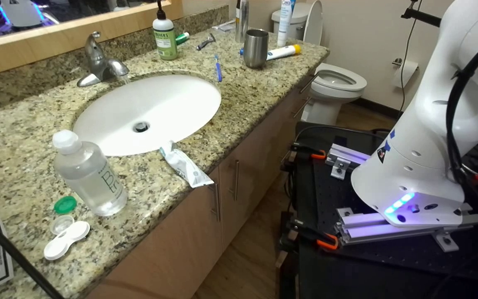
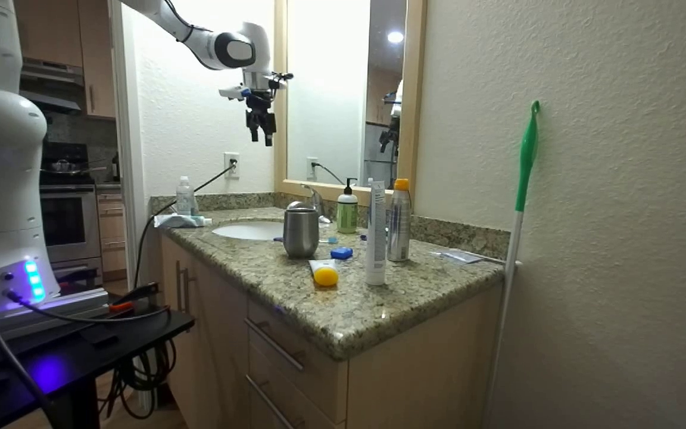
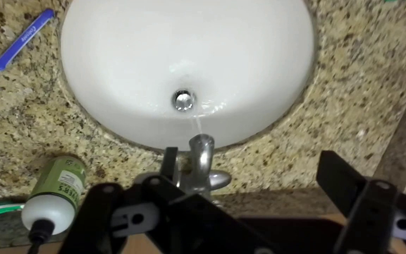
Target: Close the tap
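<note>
Granite counter (image 1: 243,99): polished stone, mottled beige, brown and black, with a rounded front edge; it ran from near left to far right above smooth wood-toned cabinets (image 1: 172,249).
Backsplash (image 1: 131,43): the same mottled stone, below a pale wooden mirror frame (image 1: 56,39).
Sink (image 1: 172,104): a glossy white oval bowl, sunk below the stone, with a round metal drain (image 1: 141,127).
Tap (image 1: 100,64): shiny chrome, all soft curves, on the counter at the sink's far-left rim in an exterior view; it had a flared base, a tapering body, a short downturned spout and a lever rising at the top. In the wrist view a thin, clear water stream (image 3: 198,123) ran from the spout.
Gripper (image 3: 248,165): black, angular, jointed; its jaws stood wide apart, released. In an exterior view it hung pointing down, well above the counter.
Pump bottle (image 1: 165,39): rounded, green-labelled, upright, right of the tap.
Tumbler (image 1: 256,49): metallic grey, bulging in the middle, upright, far right of the sink.
Clear bottle (image 1: 93,178): transparent, white-capped, near left of the sink.
Squeeze tube (image 1: 185,166): white, crumpled, its flat end at the counter's front edge.
Contact-lens case (image 1: 67,241): white, twin-lobed, near left.
</note>
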`<act>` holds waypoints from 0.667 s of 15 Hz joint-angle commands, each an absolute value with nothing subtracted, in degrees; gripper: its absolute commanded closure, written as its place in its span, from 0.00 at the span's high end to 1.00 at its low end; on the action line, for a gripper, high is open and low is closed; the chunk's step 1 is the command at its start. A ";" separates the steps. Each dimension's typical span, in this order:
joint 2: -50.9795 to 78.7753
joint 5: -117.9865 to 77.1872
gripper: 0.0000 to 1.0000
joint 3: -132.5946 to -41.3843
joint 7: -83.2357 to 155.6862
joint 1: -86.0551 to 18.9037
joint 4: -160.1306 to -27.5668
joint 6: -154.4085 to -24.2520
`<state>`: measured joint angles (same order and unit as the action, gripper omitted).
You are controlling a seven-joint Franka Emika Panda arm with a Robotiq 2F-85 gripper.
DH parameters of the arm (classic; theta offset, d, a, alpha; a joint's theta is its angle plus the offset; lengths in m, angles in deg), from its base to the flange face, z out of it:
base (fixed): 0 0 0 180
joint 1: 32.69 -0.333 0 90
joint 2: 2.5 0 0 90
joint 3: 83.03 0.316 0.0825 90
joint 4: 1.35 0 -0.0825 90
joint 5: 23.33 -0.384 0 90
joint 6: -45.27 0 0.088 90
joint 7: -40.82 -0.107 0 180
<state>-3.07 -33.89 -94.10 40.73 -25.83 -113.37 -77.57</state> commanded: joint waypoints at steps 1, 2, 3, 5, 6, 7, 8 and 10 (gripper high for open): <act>5.82 -43.66 1.00 -95.70 41.83 -22.14 -108.94 -86.14; 8.01 -46.29 1.00 -95.66 41.07 -21.28 -107.72 -88.49; 9.99 -48.91 1.00 -95.29 39.77 -20.56 -106.84 -90.66; 7.50 -45.57 1.00 -94.94 41.11 -20.35 -109.41 -89.01; 7.85 -45.44 1.00 -94.89 41.10 -20.32 -109.39 -89.01; 7.70 -45.43 1.00 -94.79 41.10 -20.38 -109.38 -88.98; 7.31 -45.45 1.00 -94.68 41.08 -20.49 -109.38 -88.95; 10.61 -44.78 1.00 -94.90 39.60 -20.43 -107.32 -90.87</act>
<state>7.15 -45.31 -95.63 41.07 -21.53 -109.47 -89.07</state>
